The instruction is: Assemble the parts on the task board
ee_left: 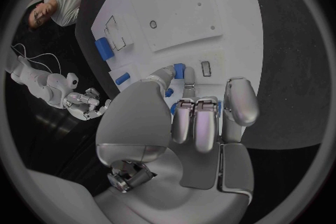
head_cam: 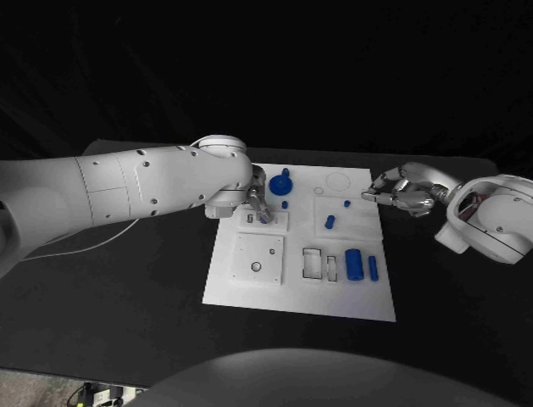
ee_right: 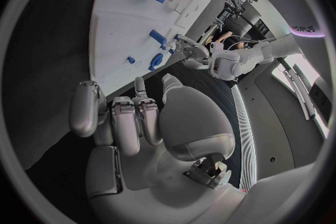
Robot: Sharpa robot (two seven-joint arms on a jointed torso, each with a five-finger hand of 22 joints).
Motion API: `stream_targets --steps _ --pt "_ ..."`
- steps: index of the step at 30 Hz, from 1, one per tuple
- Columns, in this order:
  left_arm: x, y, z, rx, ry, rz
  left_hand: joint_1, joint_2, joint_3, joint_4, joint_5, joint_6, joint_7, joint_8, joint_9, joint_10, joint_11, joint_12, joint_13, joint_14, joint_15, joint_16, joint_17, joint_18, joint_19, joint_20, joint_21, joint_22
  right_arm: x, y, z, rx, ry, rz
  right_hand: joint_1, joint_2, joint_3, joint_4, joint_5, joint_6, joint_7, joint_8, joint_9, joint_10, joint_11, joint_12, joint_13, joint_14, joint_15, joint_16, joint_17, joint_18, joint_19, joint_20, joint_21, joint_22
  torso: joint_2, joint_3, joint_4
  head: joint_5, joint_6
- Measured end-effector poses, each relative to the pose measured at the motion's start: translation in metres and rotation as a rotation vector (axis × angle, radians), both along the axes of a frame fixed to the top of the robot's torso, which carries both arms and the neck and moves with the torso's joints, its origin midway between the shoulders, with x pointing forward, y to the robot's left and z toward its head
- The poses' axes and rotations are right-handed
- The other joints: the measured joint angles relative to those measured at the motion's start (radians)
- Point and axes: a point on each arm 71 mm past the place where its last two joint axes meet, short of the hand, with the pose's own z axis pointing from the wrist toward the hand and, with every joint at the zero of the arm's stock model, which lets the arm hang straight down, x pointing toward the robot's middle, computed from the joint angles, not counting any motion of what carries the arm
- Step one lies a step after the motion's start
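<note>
Parts in blue lie spread on the white task board (head_cam: 248,288), which sits in the middle of the black worktop (head_cam: 119,322). Starting at the left, we see the left robot hand (head_cam: 257,203) low over the board's far left corner, its fingers (ee_left: 198,123) curled around a small blue block (head_cam: 281,181). It seems to hold this piece. We judge it is there to pick up or seat that part. Toward the middle, a short blue peg (head_cam: 330,222) lies loose, and a blue cylinder (head_cam: 354,264) with a thin blue bar (head_cam: 373,268) rests by the rectangular slots. At the right, the right robot hand (head_cam: 395,193) hovers at the board's far edge, fingers half curled and empty, probably waiting.
</note>
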Motion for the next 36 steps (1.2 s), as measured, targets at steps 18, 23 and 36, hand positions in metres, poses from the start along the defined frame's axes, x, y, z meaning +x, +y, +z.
stream_targets --steps 18,23,36 --pt "-0.0039 0.0045 -0.0003 -0.031 -0.003 0.023 -0.029 0.029 0.083 0.083 -0.018 -0.024 0.008 0.034 0.036 0.000 0.007 -0.011 0.000 -0.001 0.008 0.000 0.000 0.000 -0.006 0.006 -0.008 0.000 -0.0004 -0.0011 -0.0002 -0.002 0.003 -0.002 0.000 0.000 0.000 0.000 0.000 0.000 0.000 0.000 0.000 0.000 0.000 0.000 0.000 0.000 0.000 0.000 0.000 0.000 0.000 0.000 0.000 0.000 0.000 -0.0001 0.0004 -0.001 0.000" --pt "-0.0047 0.0055 0.0014 -0.036 0.001 0.023 -0.039 0.039 0.154 0.122 -0.011 -0.117 0.014 0.099 0.155 0.003 0.011 -0.011 0.000 0.000 0.014 0.000 0.000 0.000 -0.013 0.013 -0.012 0.000 -0.0004 -0.0012 -0.0003 -0.002 0.004 -0.002 0.000 0.000 0.000 0.000 0.000 0.000 0.000 0.000 0.000 0.000 0.000 0.000 0.000 0.000 0.000 0.000 0.000 0.000 0.000 0.000 -0.006 0.000 0.000 0.0000 0.0004 -0.001 0.000" --pt "-0.0062 0.0052 0.0089 -0.056 0.000 0.015 -0.045 0.045 0.190 0.152 0.131 -0.190 0.015 0.139 0.263 0.000 0.014 -0.005 0.000 0.000 0.014 0.000 0.000 0.000 -0.013 0.013 -0.012 0.001 -0.0005 -0.0017 -0.0007 -0.003 0.006 -0.003 0.000 0.000 0.000 0.000 0.000 0.000 0.000 0.000 0.000 0.000 0.000 0.000 0.000 0.000 0.000 0.000 0.000 0.000 -0.002 0.002 -0.006 0.000 0.000 0.0001 -0.0001 -0.004 0.000"
